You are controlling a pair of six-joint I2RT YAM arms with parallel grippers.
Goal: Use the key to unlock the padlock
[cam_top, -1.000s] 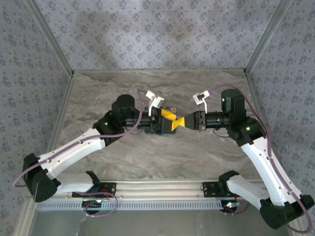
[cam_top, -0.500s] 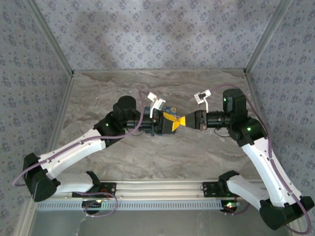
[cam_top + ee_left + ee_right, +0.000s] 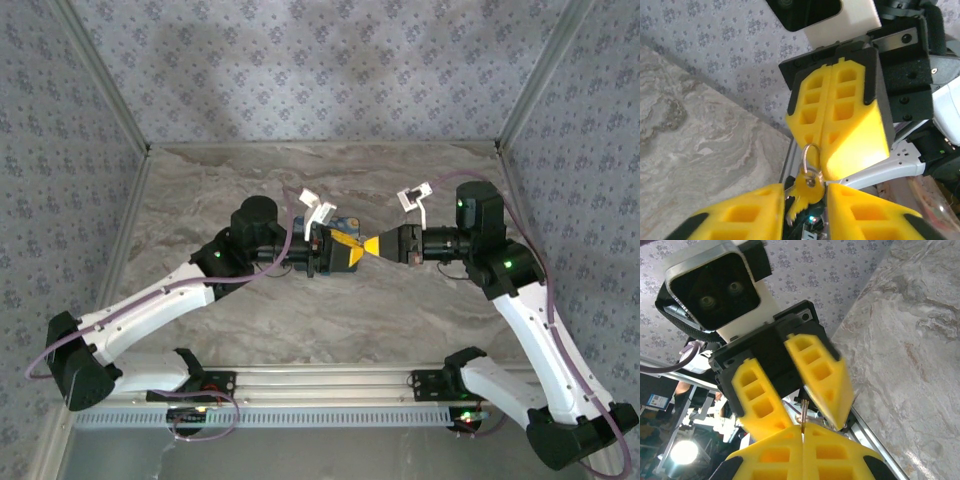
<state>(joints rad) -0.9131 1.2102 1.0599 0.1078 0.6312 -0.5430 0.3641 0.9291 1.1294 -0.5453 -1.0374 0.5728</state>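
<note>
Your right gripper (image 3: 803,430) squeezes the key. Your left gripper (image 3: 806,199) sits slightly apart around the key (image 3: 809,186); touching it, can't tell.

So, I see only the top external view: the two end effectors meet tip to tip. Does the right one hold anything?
Observer: Yes, the right end effector is shut on a yellow key.
Operator: Is the key on a ring?
Observer: Yes, a small metal ring hangs loose from it.
Operator: And the left end effector?
Observer: The key lies between its tips; whether they press it, I cannot tell.
</note>
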